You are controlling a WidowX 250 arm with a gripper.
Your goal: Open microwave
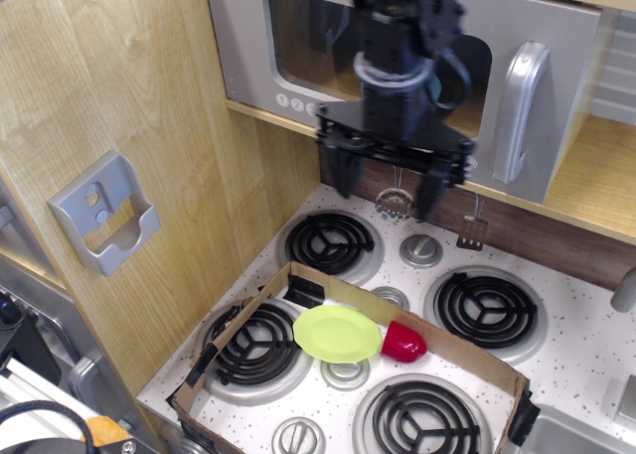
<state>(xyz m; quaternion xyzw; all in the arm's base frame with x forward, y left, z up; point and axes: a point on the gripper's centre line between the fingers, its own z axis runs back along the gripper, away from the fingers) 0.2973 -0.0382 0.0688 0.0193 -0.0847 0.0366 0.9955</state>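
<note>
The microwave (556, 17) sits on a wooden shelf above the stove, its grey door closed. Its chunky silver vertical handle (519, 111) is on the right side of the door. My black gripper (390, 187) hangs in front of the door's window and button row, left of the handle and not touching it. Its two fingers (342, 174) point down, wide apart and empty. The arm hides the clock and most of the buttons.
Below is a white stove top (586, 350) with several coil burners. A shallow cardboard tray (248, 315) on it holds a green plate (337, 333) and a red cup (404, 343). A grey holder (104, 213) is mounted on the wooden left wall.
</note>
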